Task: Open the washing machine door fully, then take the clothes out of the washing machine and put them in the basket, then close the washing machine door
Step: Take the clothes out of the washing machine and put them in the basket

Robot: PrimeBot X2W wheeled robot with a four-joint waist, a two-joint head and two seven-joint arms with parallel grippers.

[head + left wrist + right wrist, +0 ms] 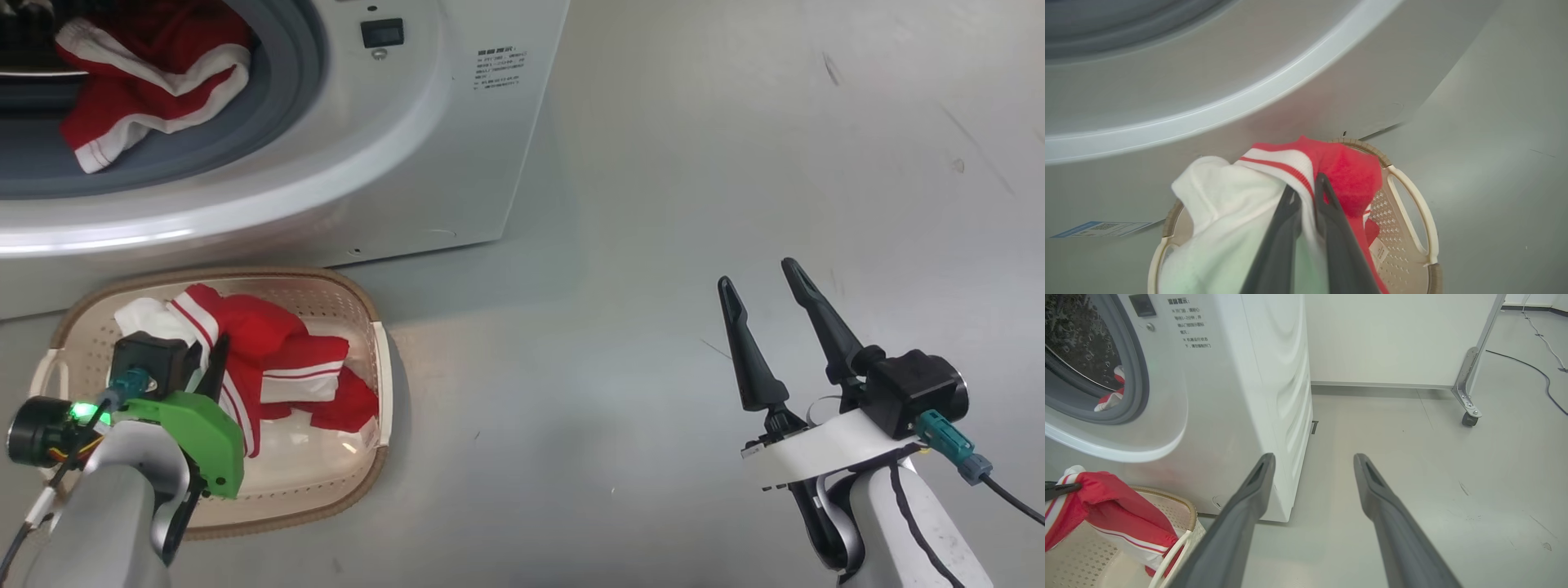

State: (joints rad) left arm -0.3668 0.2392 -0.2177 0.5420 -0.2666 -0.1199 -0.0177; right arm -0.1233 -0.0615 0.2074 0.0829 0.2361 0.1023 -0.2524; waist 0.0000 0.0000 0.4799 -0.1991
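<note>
The left gripper was clamped on the clothes over the basket; the right gripper held its fingers wide apart, empty.

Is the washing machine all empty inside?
No, red and white clothes lie in the round opening of the washing machine.

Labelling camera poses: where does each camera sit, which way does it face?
Head view: on the head, facing forward and down at washing machine and basket; left gripper lower left, right gripper lower right.
Left wrist view: looks along its shut fingers into the basket; they pinch a red-and-white garment.
Right wrist view: looks past open fingers along the floor, machine's side left.
Shared: all three see the basket.
</note>
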